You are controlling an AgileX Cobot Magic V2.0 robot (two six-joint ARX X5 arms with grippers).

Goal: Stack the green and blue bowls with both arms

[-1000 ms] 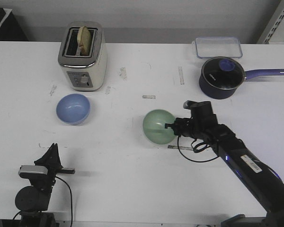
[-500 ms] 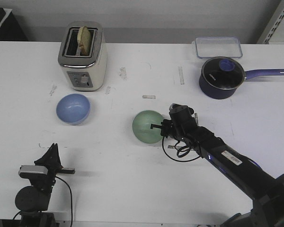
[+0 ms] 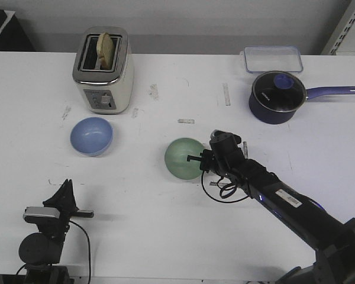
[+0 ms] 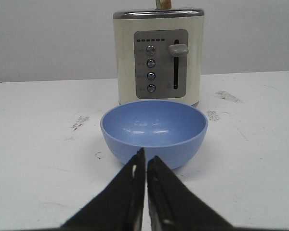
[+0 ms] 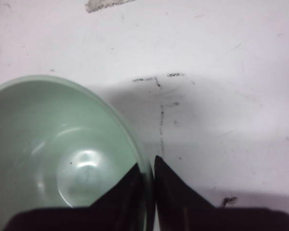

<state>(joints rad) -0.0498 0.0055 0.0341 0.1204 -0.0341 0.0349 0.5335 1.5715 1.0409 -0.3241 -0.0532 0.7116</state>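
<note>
The green bowl (image 3: 184,158) rests on the table's middle, held by its rim. My right gripper (image 3: 196,158) is shut on that rim; in the right wrist view one finger is inside the green bowl (image 5: 62,154) and one outside, with the gripper (image 5: 147,166) pinching the wall. The blue bowl (image 3: 92,135) sits upright on the table at the left, in front of the toaster. My left gripper (image 3: 64,188) is low at the front left, shut and empty. In the left wrist view the gripper (image 4: 145,159) points at the blue bowl (image 4: 154,130) just ahead of it.
A cream toaster (image 3: 103,70) with bread in a slot stands behind the blue bowl. A navy saucepan (image 3: 276,96) with a long handle and a clear lidded box (image 3: 273,58) are at the back right. The white table (image 3: 154,213) has scuff marks.
My right gripper has carried the green bowl to the left, toward the blue bowl, most of it in the first half second. The left arm has not moved.
</note>
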